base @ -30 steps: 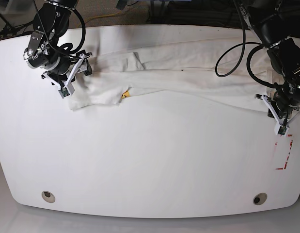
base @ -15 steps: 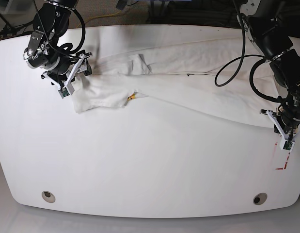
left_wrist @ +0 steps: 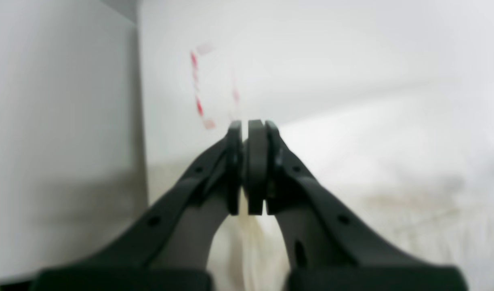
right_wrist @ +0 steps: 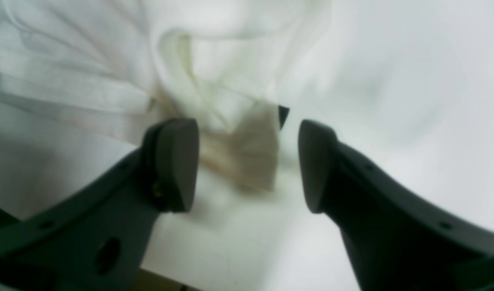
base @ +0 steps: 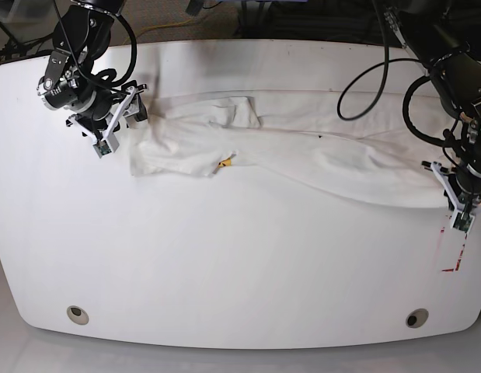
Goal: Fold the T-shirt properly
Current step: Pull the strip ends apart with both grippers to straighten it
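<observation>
The white T-shirt [base: 318,155] lies stretched in a long band across the back half of the table [base: 240,264], with a small yellow spot of print [base: 224,162] showing. At its right end my left gripper [base: 459,214] is shut on the T-shirt's edge; in the left wrist view a thin strip of white cloth is pinched in the left gripper [left_wrist: 244,161]. Just left of the shirt's other end my right gripper [base: 106,144] stands open. In the right wrist view a creased fold of the T-shirt [right_wrist: 238,153] lies beyond the right gripper [right_wrist: 247,161], untouched.
Red tape marks [base: 454,249] sit on the table just in front of the left gripper, close to the right edge. Two round holes [base: 78,315] [base: 416,318] lie near the front corners. Cables hang behind both arms.
My left gripper has moved toward the front right corner, dragging the T-shirt rightward. The shirt's left end has slid away from the right gripper, which has stayed in place.
</observation>
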